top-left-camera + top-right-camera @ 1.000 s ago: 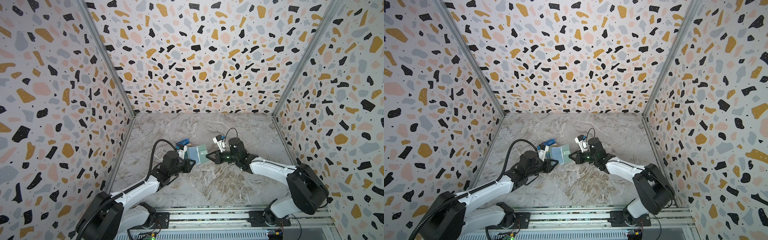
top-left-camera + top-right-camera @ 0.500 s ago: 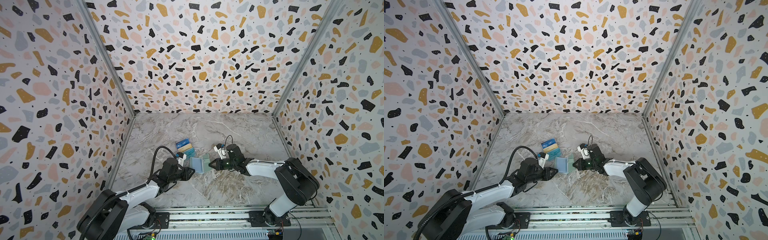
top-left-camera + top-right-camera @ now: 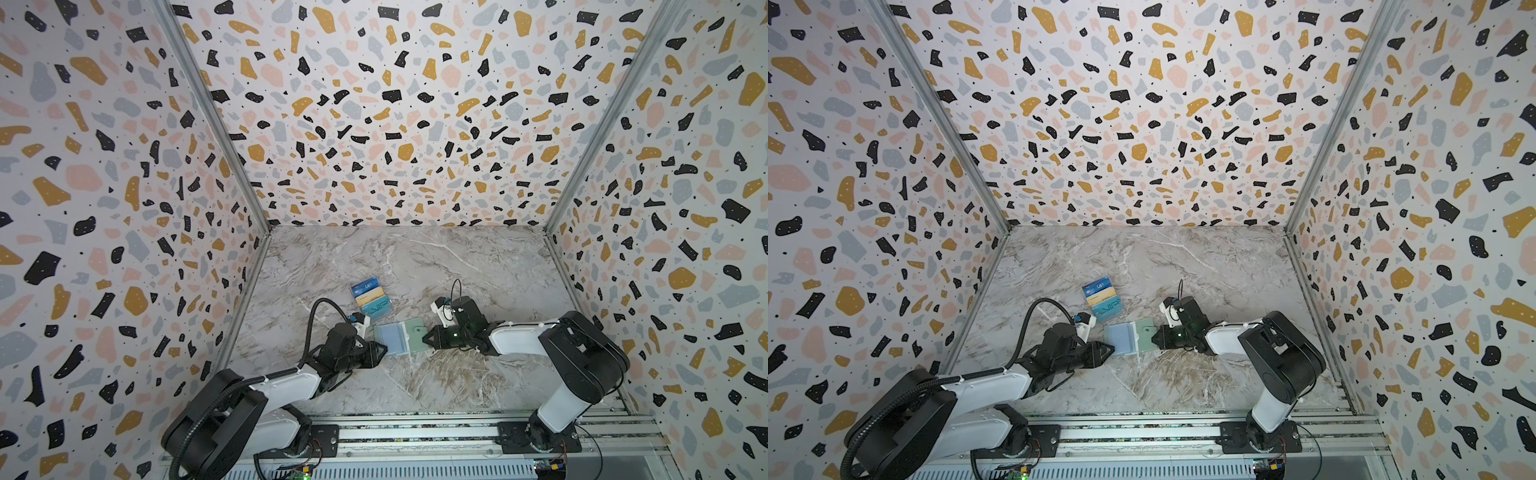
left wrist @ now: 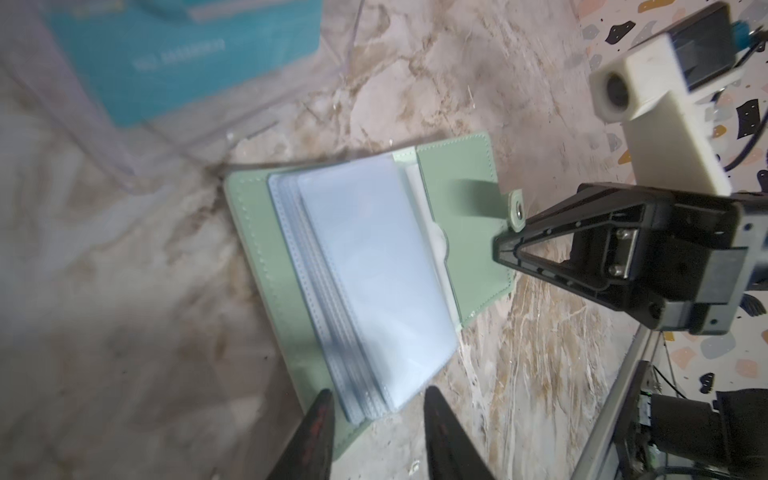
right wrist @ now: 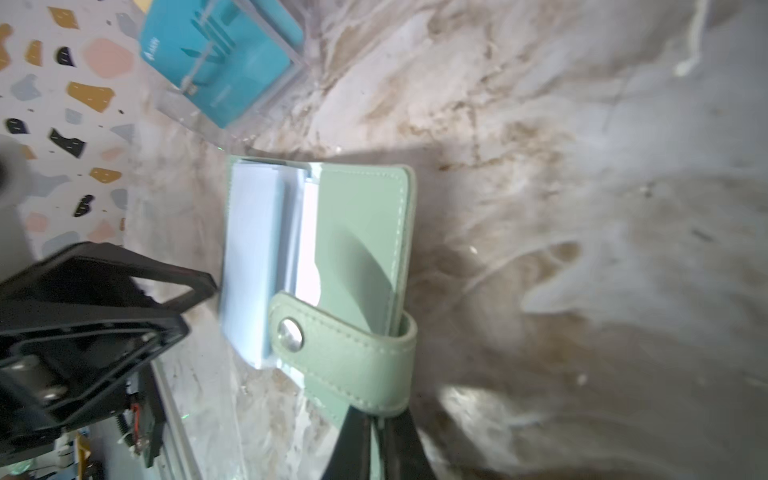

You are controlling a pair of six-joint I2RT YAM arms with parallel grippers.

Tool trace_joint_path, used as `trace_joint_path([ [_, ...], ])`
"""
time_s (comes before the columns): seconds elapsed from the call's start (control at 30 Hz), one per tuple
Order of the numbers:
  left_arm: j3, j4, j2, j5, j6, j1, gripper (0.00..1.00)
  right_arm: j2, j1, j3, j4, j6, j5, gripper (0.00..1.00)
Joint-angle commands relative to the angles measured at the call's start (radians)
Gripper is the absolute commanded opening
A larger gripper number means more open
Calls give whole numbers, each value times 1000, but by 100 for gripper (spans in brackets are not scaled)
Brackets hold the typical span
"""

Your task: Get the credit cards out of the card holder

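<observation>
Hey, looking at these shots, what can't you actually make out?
Left wrist view: the wallet has cloudy stacked sleeves that hide whether a card is inside.
Left wrist view: the teal card is blurred and cut off by the picture's edge; print unreadable.
Both top views: fine print on the blue card and gold card is too small.

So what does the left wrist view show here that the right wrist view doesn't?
Only left wrist: the right gripper from outside, pinching the mint-green card holder's cover edge, with its white wrist camera; the left gripper's tips parted astride the clear sleeves. Only right wrist: the left gripper's body and the teal card's large lettering. Both: the open holder, its snap tab, the sleeves, the teal card in a clear stand.
</observation>
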Motion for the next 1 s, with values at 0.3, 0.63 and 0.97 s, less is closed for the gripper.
trace_joint_path([
  [0.3,33,-114,-138,-232,42,-4,42,-181,32,201,-376,-193,294,40],
  [0.63,1,-67,-180,-246,46,-4,29,-160,158,339,-338,-242,153,58],
  [0.97,-29,68,-119,-191,57,-4,13,8,247,370,-266,-221,204,58],
])
